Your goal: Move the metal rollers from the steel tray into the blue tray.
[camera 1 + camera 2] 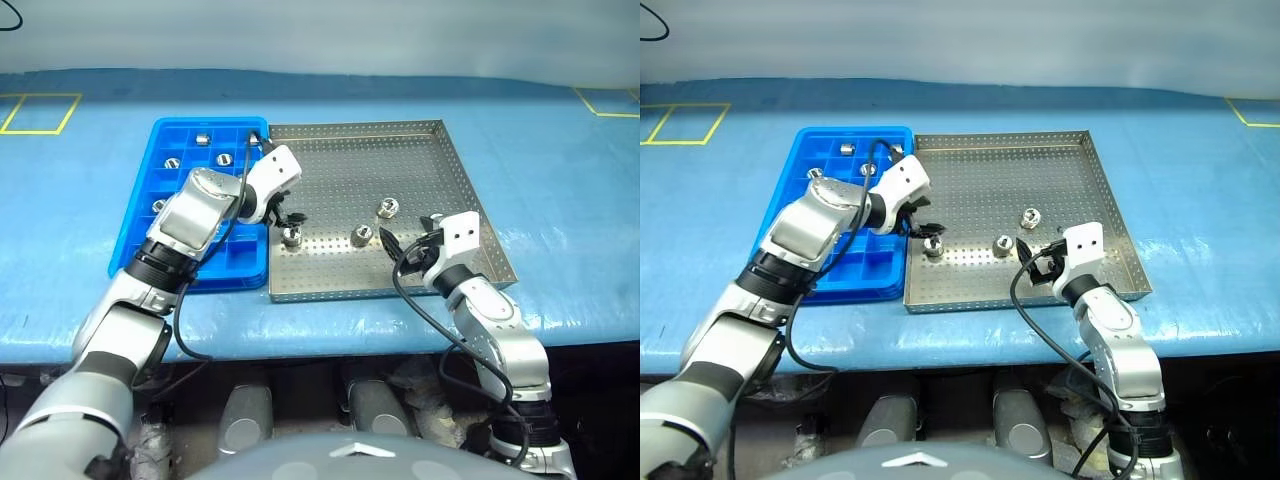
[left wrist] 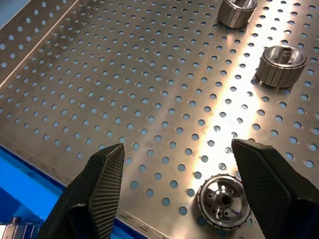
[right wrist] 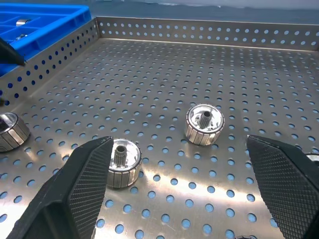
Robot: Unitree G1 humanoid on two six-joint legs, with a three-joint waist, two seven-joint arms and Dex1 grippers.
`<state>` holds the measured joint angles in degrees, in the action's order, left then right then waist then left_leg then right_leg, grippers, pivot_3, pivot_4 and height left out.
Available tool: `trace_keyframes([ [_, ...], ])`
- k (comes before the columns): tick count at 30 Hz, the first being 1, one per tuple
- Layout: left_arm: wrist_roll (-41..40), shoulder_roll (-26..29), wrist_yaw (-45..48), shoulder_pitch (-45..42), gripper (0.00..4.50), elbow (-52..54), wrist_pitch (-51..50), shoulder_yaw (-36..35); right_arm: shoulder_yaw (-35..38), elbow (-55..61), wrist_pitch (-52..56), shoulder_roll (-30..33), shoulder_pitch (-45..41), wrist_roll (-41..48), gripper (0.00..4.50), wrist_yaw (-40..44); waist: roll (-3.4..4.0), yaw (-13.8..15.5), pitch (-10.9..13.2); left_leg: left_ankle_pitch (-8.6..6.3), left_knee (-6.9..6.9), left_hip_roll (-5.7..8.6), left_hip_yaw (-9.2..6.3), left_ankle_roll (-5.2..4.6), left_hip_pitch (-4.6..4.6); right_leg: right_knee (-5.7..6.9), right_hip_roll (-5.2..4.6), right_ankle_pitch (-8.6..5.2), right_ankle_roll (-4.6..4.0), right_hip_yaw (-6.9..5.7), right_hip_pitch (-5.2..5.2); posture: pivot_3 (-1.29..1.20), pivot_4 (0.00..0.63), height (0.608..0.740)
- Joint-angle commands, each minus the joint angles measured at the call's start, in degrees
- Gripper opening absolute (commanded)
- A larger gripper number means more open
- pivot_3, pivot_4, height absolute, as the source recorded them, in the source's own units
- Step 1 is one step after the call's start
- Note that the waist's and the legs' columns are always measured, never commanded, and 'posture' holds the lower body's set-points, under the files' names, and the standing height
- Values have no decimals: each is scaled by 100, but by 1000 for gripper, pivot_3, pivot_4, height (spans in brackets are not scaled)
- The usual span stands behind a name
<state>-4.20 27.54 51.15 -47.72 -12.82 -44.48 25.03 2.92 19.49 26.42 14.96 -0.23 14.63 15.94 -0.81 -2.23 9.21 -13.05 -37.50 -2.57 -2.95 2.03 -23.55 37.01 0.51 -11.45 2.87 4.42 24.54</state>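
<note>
**Ana:** Left gripper hangs over the near left corner of the steel tray, fingers apart and holding nothing, tipped down at the nearest roller. Likely it stands that way to drop its fingers on either side of the part.

**Ben:** And the right gripper?

**Ana:** Also spread wide and empty, low over the near right of the same tray, roughly level. Two more rollers, the middle one and the far one, lie between the two arms. The blue tray sits touching the steel one's left rim, with several rollers already in its cells.

**Ben:** What does the left wrist view add?

**Ana:** The near roller lies on its flat face, hole up, close beside one finger rather than midway between the pair. I judge the hand needs a small shift before closing, or that finger may nudge the part away.

**Ben:** And the right wrist view?

**Ana:** Two rollers stand well apart on the holed floor. The raised rim stands between them and the blue tray, so any part must be lifted over it.
</note>
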Motion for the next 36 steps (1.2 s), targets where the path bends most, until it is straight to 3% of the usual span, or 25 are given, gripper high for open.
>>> trace_keyframes([
  [1, 200, 58, 235, -268, 3730, -138, 193, 118, 79, 274, -137, -5, 65, -33, 4500, -57, 0, -15, 0, 0, 0, 0, 1, 0, 1, 0, 0, 0, 0, 2, 0, -37, 150, 740],
  [13, 1022, 337, 1697, -784, 3730, -921, 897, 1041, 58, 265, -164, -36, 101, -48, 4500, -119, 0, -101, 0, 0, 0, 0, 3, 0, -1, 1, 1, -1, -2, 5, 3, -44, 150, 740],
  [26, 2030, -497, 2289, -1065, 3730, -3000, 2199, 1697, 87, 263, -298, -199, 237, -60, 4500, -224, 25, -168, -22, -1, -6, 1, 9, -3, 6, 4, 1, -2, -2, 14, -4, -82, 150, 740],
  [33, 2057, -550, 2685, -953, 1637, -3087, 2387, 1427, 127, 246, -364, -233, 323, -35, 4500, -252, 58, -204, -47, -3, -17, 6, 18, -11, 54, 4, 1, -3, 1, 34, -54, -70, 150, 740],
  [36, 2022, -513, 2243, -809, 1638, -2846, 2310, 1038, 98, 120, -368, -225, 217, -32, 4500, -207, 59, -219, -47, -6, -14, 6, 25, -16, 77, 2, 1, -3, 2, 42, -71, -28, 150, 740],
])
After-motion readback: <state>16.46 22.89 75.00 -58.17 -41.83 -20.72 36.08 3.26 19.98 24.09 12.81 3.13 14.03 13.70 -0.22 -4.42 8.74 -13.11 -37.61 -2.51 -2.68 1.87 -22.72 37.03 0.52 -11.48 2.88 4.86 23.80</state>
